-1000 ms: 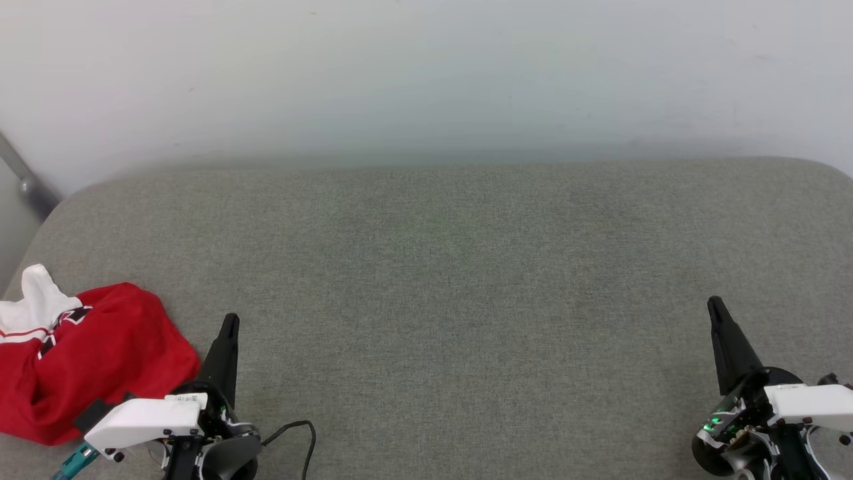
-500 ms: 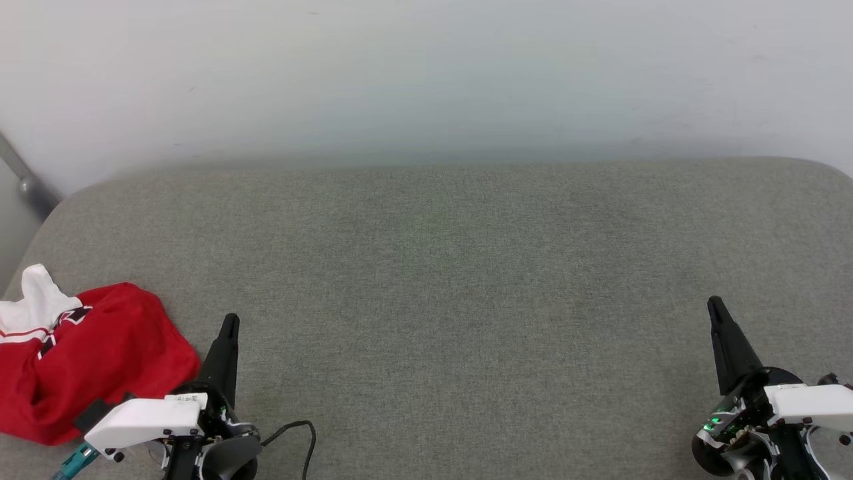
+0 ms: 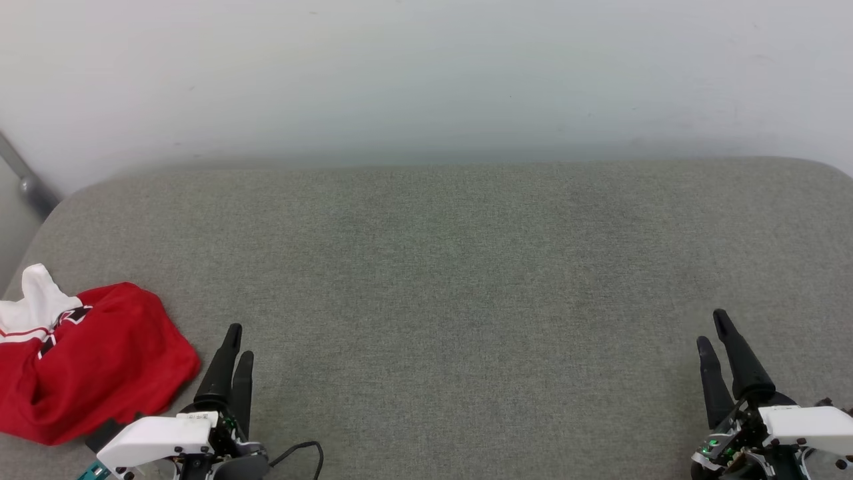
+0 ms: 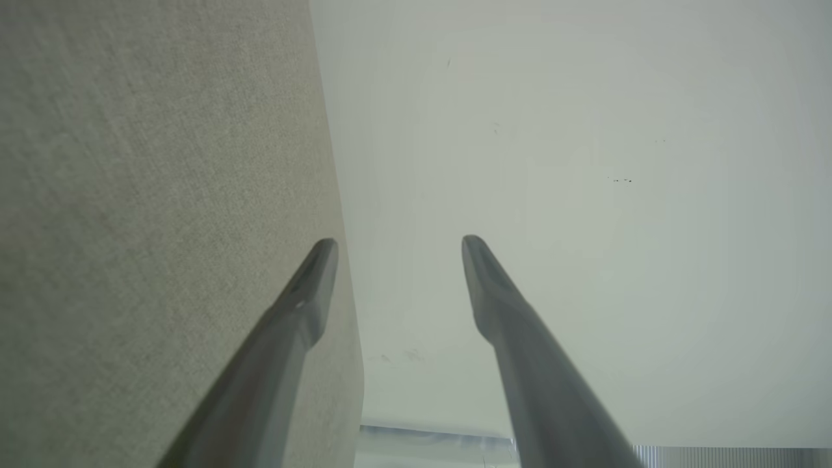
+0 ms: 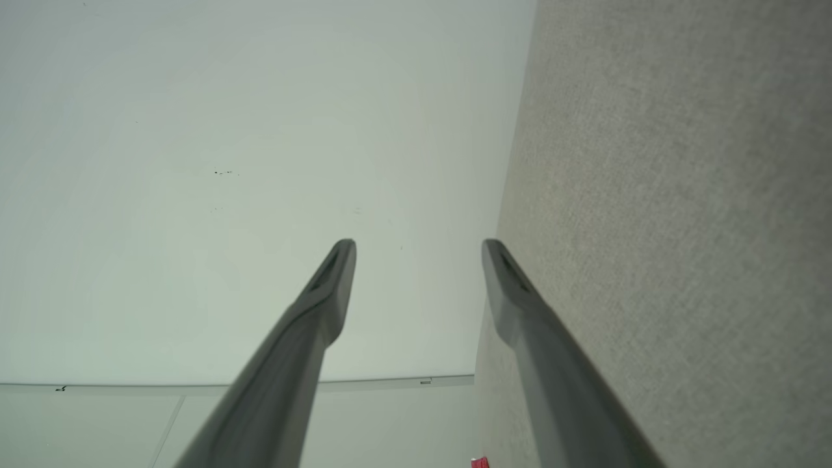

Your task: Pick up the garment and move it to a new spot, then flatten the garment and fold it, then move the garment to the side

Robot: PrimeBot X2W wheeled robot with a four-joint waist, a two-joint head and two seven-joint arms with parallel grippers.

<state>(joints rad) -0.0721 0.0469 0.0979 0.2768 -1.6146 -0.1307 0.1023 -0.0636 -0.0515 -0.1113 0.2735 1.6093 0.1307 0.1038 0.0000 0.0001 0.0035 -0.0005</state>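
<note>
Both sets of fingers had just sprung apart, so my left gripper [image 3: 240,341] and right gripper [image 3: 711,327] were spread and empty. The garment [image 3: 93,363] sat bunched at the gray pad's [image 3: 453,280] left edge, just left of the left gripper and well apart from the right one — a left-arm reach, I figured.

The grey woven-fabric padded surface [image 3: 453,267] lies bare across its middle and right, leaving a wide passage between the left claw [image 3: 240,341] and the right claw [image 3: 711,327]. One obstacle lies on it: a crumpled bright red fabric shirt [image 3: 100,367] with a white collar, at the near left edge, just beside the left claw. The pale wall [image 3: 426,73] closes the far side. A grey metal bar [image 3: 23,177] slants at the far left corner.
</note>
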